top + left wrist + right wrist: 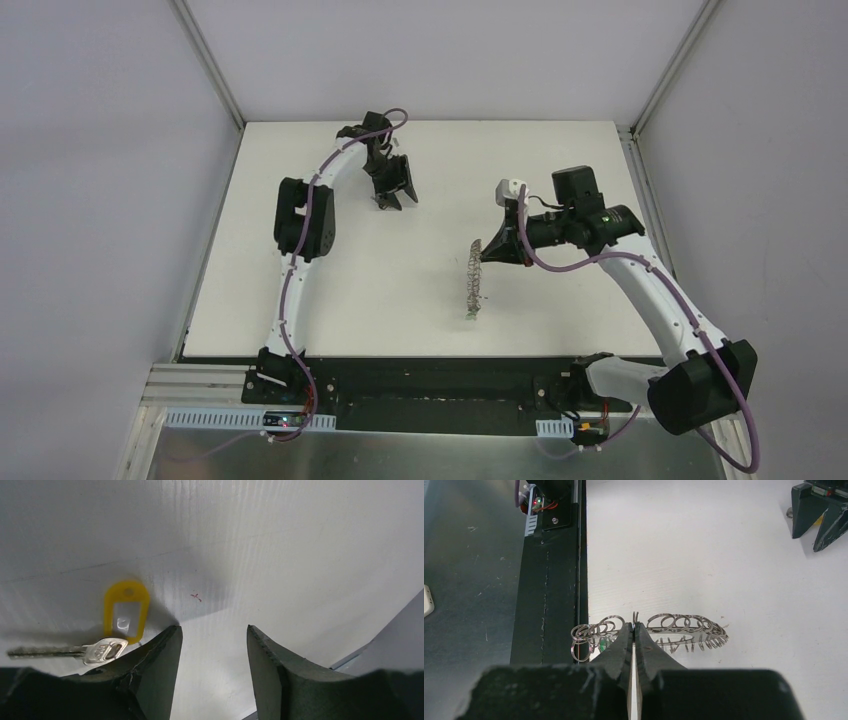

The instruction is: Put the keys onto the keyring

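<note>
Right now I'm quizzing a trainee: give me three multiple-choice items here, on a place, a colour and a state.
1. Left wrist view: where is the key relative to the left pincer? A) left B) between its jaws C) right
2. The key's tag is: A) red B) yellow C) blue
3. The right pincer is: A) open B) shut on nothing C) shut on the keyring
Answers: A, the key lies left of both jaws; B, its plastic is yellow; C, closed jaws pinch the wire loops.
</note>
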Available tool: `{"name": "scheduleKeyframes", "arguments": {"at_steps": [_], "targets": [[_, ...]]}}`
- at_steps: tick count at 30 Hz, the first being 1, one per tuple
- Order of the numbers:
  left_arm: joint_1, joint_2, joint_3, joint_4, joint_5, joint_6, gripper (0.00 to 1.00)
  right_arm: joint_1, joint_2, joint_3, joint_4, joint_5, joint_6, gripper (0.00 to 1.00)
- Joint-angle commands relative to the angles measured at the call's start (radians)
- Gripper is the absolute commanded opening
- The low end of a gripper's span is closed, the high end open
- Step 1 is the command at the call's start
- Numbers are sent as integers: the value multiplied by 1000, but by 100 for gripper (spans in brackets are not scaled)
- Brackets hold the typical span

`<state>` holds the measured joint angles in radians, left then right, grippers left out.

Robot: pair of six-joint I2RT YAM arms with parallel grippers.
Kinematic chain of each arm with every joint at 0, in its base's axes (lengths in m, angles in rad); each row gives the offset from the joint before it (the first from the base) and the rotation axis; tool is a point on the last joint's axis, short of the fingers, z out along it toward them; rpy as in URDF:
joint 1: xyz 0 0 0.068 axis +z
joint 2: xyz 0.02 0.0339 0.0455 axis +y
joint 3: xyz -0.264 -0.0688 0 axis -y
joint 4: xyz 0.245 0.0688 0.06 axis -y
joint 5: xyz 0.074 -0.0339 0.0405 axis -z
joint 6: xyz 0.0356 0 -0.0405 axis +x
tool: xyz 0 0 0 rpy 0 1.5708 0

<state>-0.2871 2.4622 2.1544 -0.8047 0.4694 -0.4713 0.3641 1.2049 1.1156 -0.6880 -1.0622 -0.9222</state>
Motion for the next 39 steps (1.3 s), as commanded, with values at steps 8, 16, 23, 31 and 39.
{"name": "scheduleKeyframes", "arguments": {"at_steps": [8,16,23,31,39], "targets": [[2,-127,-190,121,55,-122,49,-18,-47,-2,37,-65,15,0],[8,-303,-246,156,-35,91,50,-18,-26,1,39,-69,17,0],[32,-236,-128,75,-130,124,52,-18,-24,3,36,-70,21,0],[97,-120,-112,48,-64,-3,51,-29,-40,-2,41,-79,25,0],[98,-139,-143,8,-63,-1,52,-28,-27,1,40,-81,25,0]]}}
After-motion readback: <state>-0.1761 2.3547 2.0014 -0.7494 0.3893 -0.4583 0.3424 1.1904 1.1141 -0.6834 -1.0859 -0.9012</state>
